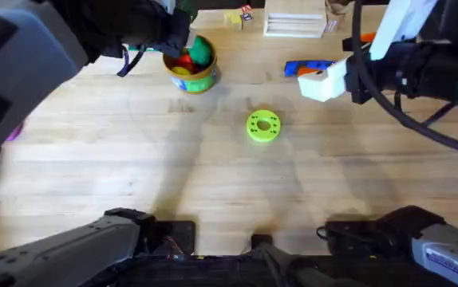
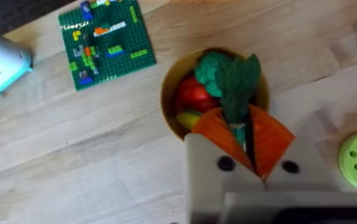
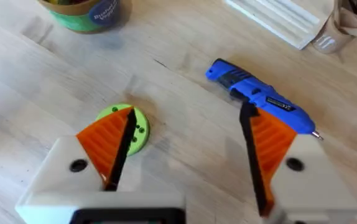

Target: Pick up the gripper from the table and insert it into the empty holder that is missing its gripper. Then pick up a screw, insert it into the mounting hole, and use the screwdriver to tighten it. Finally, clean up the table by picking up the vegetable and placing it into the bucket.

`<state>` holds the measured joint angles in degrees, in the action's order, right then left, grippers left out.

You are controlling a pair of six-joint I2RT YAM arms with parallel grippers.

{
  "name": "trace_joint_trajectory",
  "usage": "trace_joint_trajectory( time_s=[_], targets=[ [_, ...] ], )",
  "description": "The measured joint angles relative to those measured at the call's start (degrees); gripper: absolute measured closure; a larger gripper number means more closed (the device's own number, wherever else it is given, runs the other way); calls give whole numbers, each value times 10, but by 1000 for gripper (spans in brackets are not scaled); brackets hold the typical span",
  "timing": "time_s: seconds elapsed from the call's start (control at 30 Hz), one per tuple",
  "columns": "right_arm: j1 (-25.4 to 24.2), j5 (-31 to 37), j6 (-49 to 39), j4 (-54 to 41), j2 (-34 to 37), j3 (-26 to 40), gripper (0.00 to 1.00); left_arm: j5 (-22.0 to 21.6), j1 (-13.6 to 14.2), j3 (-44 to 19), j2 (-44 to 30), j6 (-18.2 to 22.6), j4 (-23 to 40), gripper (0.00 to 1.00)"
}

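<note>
overhead, left gripper [image 2: 250, 146] pinches vegetable [image 2: 236, 84] above bucket [image 2: 169, 99].

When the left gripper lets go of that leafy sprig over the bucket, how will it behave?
The vegetable, pinched by its thin stem in the left gripper, looks soft and light, so it probably flops. The bucket already holds round produce, so it may rest on top.

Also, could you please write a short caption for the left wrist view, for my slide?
Left gripper holds the green leafy vegetable by its stem over the yellow bucket, which contains toy produce.
</note>
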<state>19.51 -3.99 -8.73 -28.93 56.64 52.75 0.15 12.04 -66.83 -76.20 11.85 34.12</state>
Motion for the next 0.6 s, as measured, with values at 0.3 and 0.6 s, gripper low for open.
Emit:
trace_joint_trajectory(
  time_s=[0.3,0.6],
  targets=[
    [0,0,0,0,0,0,10,-21,-23,1,-92,-177,-36,971],
    [0,0,0,0,0,0,10,-21,-20,4,-146,-266,-57,971]
  ],
)
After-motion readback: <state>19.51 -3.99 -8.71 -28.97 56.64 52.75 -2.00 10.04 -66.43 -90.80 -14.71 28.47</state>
